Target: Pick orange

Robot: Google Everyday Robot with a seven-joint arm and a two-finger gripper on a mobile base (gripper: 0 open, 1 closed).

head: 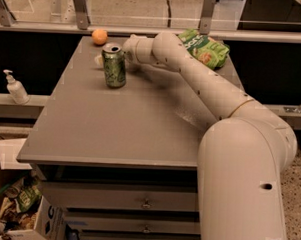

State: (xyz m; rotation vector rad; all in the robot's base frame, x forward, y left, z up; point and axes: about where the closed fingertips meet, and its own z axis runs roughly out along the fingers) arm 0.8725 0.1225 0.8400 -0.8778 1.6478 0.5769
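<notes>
The orange [99, 36] is a small round fruit lying at the far left edge of the grey table [120, 130]. A green soda can [114, 65] stands upright just in front of it and to the right. My arm reaches across the table from the right, its wrist [136, 49] behind the can. The gripper [100, 60] sits low behind the can, mostly hidden, with only a pale bit showing at the can's left side. It lies a short way in front of the orange, apart from it.
A green snack bag [206, 47] lies at the table's far right corner. Beyond the far edge runs a metal rail [154, 31]. A soap dispenser [15, 87] stands on a ledge to the left. Boxes of clutter [14, 201] sit on the floor below left.
</notes>
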